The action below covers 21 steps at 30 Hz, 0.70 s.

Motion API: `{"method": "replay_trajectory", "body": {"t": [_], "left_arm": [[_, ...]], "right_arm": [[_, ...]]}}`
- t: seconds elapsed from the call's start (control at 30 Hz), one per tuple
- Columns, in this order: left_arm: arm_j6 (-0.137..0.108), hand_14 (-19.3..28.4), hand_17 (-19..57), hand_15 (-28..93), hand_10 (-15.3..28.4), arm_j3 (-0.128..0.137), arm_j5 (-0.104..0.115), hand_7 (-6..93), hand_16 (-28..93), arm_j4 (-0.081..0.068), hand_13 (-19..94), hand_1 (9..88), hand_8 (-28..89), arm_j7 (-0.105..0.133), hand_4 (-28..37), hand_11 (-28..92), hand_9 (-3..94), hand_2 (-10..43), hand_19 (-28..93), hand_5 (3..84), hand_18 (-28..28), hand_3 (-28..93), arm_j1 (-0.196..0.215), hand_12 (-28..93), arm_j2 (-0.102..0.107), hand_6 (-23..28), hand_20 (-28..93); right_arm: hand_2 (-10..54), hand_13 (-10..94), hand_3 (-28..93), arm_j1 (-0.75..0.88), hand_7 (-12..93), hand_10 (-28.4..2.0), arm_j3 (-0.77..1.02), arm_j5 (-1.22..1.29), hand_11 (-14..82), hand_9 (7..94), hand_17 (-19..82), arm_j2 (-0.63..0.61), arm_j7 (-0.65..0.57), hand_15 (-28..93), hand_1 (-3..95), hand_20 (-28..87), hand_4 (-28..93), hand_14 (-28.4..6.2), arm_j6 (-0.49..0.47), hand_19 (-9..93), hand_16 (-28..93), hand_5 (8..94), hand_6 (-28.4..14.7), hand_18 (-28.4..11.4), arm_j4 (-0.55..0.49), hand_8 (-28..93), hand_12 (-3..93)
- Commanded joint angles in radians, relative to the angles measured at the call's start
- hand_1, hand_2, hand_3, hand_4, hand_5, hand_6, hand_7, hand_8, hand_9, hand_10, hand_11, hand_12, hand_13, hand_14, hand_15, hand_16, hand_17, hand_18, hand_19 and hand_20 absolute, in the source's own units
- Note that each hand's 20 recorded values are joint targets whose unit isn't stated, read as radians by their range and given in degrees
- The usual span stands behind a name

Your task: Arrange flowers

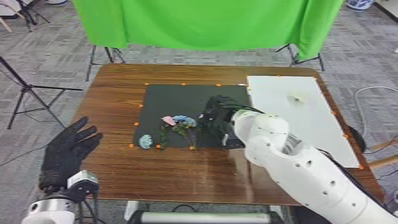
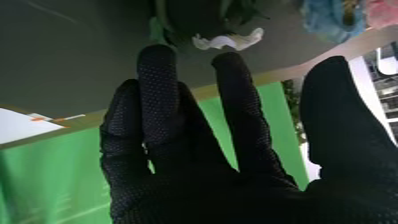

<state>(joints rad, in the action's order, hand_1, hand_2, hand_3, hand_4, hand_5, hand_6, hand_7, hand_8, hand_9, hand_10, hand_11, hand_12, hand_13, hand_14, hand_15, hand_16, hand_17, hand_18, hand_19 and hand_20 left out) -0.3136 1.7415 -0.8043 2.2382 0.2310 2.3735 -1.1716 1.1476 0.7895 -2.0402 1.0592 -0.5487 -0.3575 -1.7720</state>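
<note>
- Right hand (image 1: 218,107): fingers straight, released, above the black mat (image 1: 173,95).
- Left hand (image 1: 69,149): fingers loose, at the table's (image 1: 115,165) left edge.
- Pale-blue flower (image 1: 146,141): by the mat's near left corner.

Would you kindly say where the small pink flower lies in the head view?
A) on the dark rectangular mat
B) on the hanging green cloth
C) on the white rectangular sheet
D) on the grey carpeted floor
A: in the head view the pink flower lies on the dark mat, right beside a blue flower.
</note>
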Motion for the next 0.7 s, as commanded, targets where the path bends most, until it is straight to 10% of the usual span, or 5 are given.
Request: {"method": "replay_trajectory", "body": {"t": [0.03,0.7], "left_arm": [[0.000,26.2,-6.8,55,19.7,-0.003,0.001,17.0,-9,0.002,28,23.4,-11,0.007,-22.8,31,36.8,5.1,61,39.9,24.7,82,0.020,11,-0.007,10.5,20],[-0.032,26.2,-6.8,55,19.6,-0.017,0.018,16.9,-9,0.015,28,23.6,-11,0.061,-22.6,31,36.7,5.2,61,40.0,24.8,82,0.037,11,0.013,10.6,20]], "right_arm": [[11.0,40,93,-0.020,21,-21.3,-0.011,-0.034,9.4,36.7,16,-0.060,0.017,77,6.6,41,-2,-22.6,0.071,86,3,50.8,-3.5,-22.9,-0.045,-15,13.8],[5.1,55,93,-0.249,19,-20.4,-0.110,0.109,12.4,38.9,25,-0.445,-0.156,86,13.9,36,-21,-14.8,0.250,92,3,34.9,-3.7,-24.4,0.139,-15,13.7]]}}
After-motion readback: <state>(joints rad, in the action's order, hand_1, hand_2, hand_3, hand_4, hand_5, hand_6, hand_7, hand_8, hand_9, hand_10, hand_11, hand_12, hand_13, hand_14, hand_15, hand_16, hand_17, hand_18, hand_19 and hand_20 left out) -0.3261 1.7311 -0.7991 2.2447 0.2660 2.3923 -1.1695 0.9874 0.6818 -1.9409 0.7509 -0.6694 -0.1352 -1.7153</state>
